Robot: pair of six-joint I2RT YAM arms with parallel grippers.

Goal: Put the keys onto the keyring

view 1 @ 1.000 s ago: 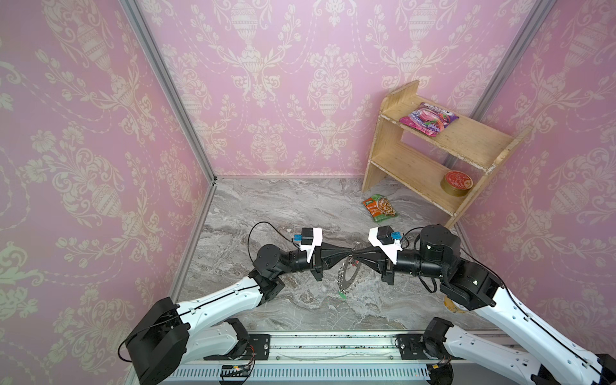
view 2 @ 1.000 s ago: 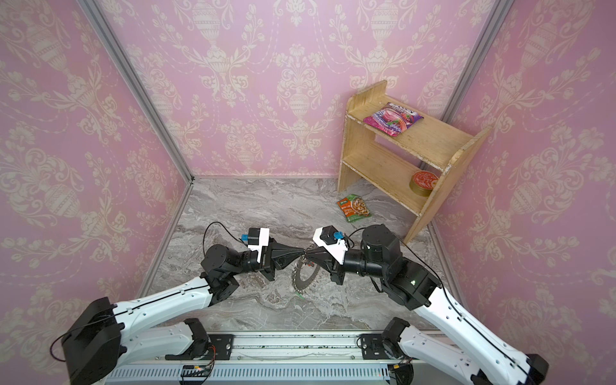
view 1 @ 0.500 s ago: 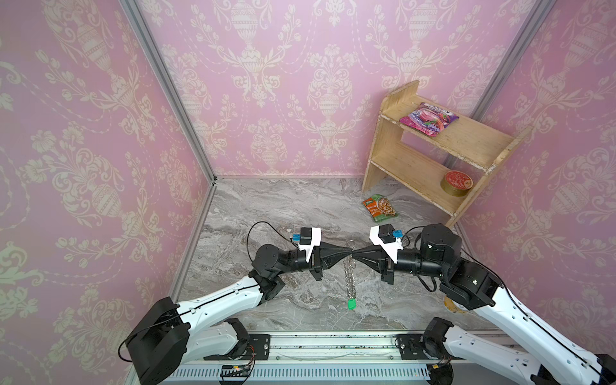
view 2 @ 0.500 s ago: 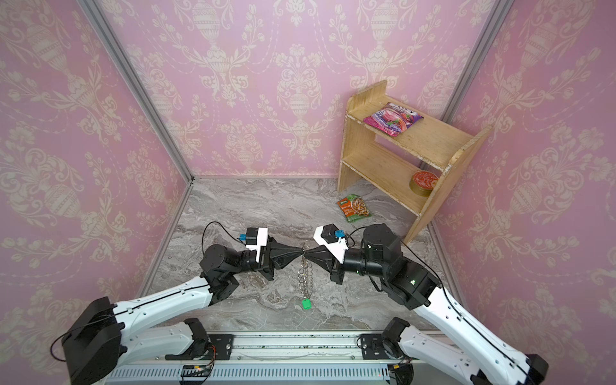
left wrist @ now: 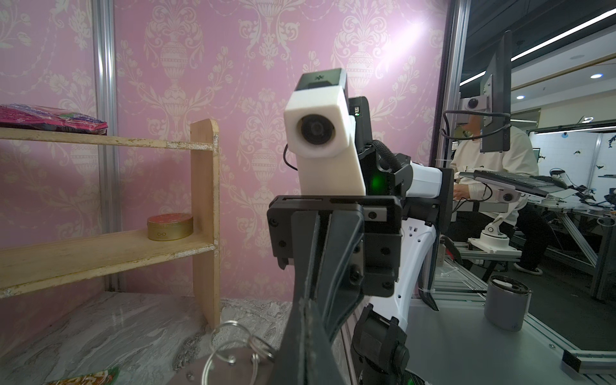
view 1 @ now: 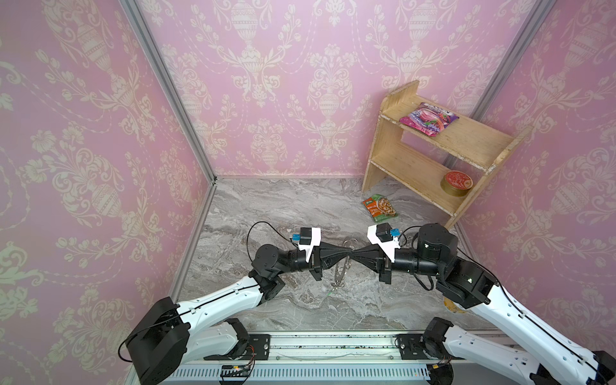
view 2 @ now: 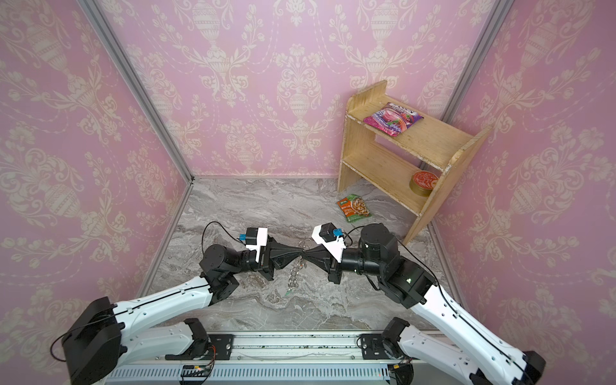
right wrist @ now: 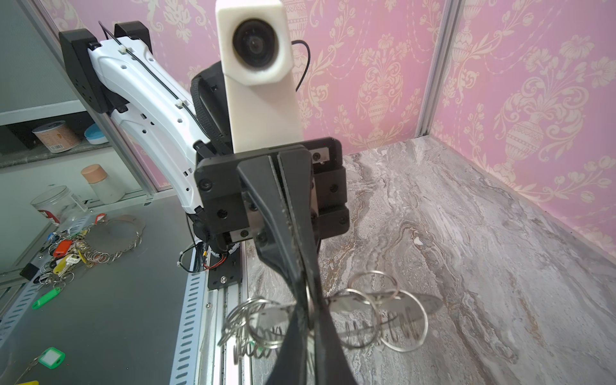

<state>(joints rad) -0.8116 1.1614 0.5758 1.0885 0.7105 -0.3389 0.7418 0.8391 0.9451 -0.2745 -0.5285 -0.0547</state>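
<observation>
While both arms' jaws pinch the keyring (view 1: 340, 273), the shelf (view 1: 410, 168) holds a pink packet (view 1: 430, 119) above, a tin (view 1: 456, 184) below.

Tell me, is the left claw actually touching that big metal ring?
Touching. The right wrist view shows the left gripper with its shut fingertips pinching the rim of the keyring, with no gap between them.

My left pincer (left wrist: 304, 310) points sideways, jaws pressed together, tip to tip with the right pincer (left wrist: 311, 290), which is closed too, its camera facing me. The keyring (left wrist: 233, 363) with its wire loops juts out beside my tips, over the marble bench (left wrist: 126, 330). A wooden shelf (left wrist: 203, 206) holds a gold tin (left wrist: 170, 228).
</observation>
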